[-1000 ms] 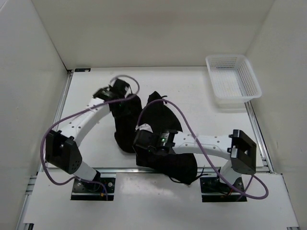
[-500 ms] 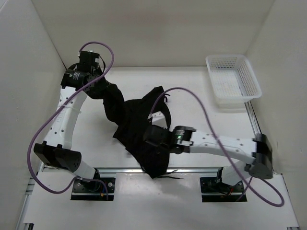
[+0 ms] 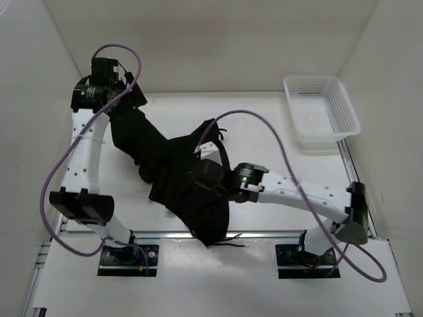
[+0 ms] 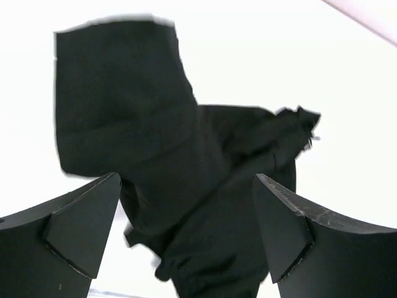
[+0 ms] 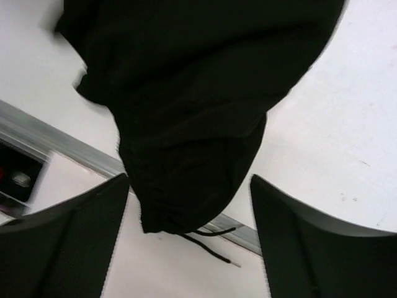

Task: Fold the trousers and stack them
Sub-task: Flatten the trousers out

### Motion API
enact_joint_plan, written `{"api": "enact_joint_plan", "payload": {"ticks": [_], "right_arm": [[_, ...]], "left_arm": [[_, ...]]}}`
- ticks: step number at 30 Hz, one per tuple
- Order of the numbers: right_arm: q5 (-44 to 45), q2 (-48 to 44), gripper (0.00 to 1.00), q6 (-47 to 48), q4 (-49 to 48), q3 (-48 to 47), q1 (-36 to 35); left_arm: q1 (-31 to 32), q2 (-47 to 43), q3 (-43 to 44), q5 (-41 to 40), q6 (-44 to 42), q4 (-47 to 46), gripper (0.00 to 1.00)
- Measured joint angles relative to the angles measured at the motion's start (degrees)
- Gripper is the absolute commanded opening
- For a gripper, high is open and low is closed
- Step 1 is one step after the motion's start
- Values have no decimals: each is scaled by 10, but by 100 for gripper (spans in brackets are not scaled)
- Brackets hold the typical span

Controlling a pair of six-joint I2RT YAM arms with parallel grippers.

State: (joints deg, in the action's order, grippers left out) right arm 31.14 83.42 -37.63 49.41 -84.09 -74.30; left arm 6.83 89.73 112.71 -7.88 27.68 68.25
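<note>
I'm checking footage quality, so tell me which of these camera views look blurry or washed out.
Top view: sharp, evenly lit, though the black trousers show little fold detail. Left wrist view: table blown out to white, trousers' edges smeared. Right wrist view: trousers' left edge blurred, fingers soft.

A white mesh basket (image 3: 318, 139) sits at the upper right of the white table (image 3: 271, 142); a metal rail (image 3: 264, 232) lines its lower edge.
</note>
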Motion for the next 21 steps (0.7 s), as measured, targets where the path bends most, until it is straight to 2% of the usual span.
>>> {"api": "enact_joint_plan", "payload": {"ticks": [1, 2, 6, 8, 10, 11, 12, 14, 17, 18, 20, 21], "right_arm": [[-16, 25, 94, 4, -6, 8, 0], [-28, 43, 98, 5, -10, 12, 0], [-81, 129, 99, 20, -49, 2, 0], [-93, 164, 99, 24, -43, -21, -1], [-103, 218, 95, 30, -60, -71, -2], [-106, 243, 82, 33, -72, -91, -2], [-109, 266, 79, 37, -80, -108, -3], [-119, 312, 79, 41, -87, -137, -3], [-131, 373, 88, 48, -91, -177, -4], [-135, 396, 94, 50, -89, -193, -4], [-136, 430, 94, 51, -88, -216, -5], [-135, 444, 77, 52, -87, -223, -5]], "left_arm": [[-10, 20, 16, 2, -1, 2, 100], [-22, 38, 21, 5, -2, -1, 100], [-33, 28, -31, 42, 5, -5, 100], [-34, 10, -21, 50, 9, 2, 100], [-35, -13, 1, 56, 13, 5, 100], [-38, -34, 14, 58, 15, 6, 100], [-40, -49, 23, 58, 17, 8, 100], [-47, -80, 42, 58, 20, 7, 100], [-57, -126, 57, 57, 23, 8, 100], [-59, -138, 59, 57, 24, 8, 100], [-60, -153, 58, 57, 24, 9, 100], [-60, -156, 57, 57, 24, 9, 100]]}}
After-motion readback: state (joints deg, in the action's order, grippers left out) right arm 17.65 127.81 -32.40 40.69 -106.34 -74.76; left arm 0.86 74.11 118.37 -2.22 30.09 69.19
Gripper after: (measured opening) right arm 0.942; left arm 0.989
